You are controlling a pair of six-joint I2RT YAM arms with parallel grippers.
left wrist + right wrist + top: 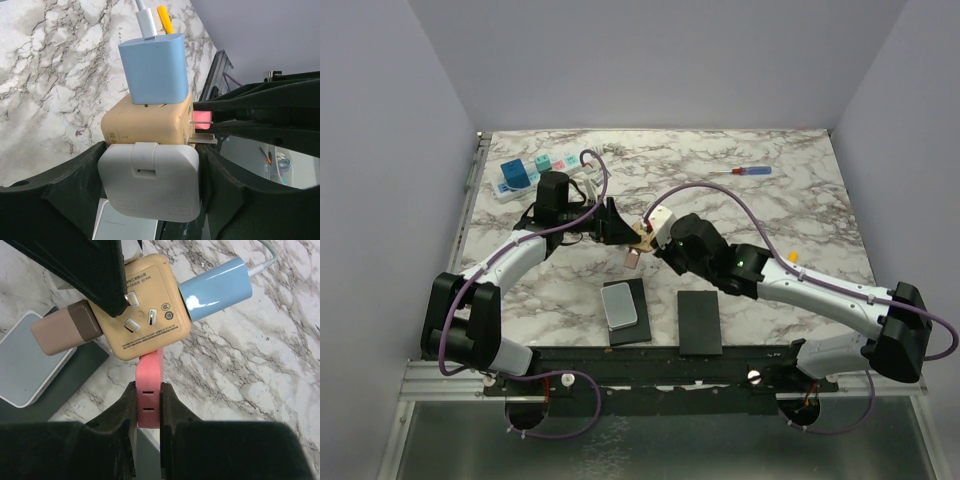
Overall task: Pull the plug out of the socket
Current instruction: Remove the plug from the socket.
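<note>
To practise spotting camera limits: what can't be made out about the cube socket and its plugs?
- Top view: cube too small to tell plugs apart.
- Left wrist: pink plug mostly behind the right gripper.
- Right wrist: its pins hidden by the cube; left gripper covers a cube corner.
- Both wrists: blue charger's cable cut by edge.

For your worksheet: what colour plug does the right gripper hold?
The plug is pink; see right wrist view.

Left claw [622, 231] and right claw [661, 251] meet mid-table at a tan socket cube [641, 237], with a power strip [533, 173] far-left.
</note>
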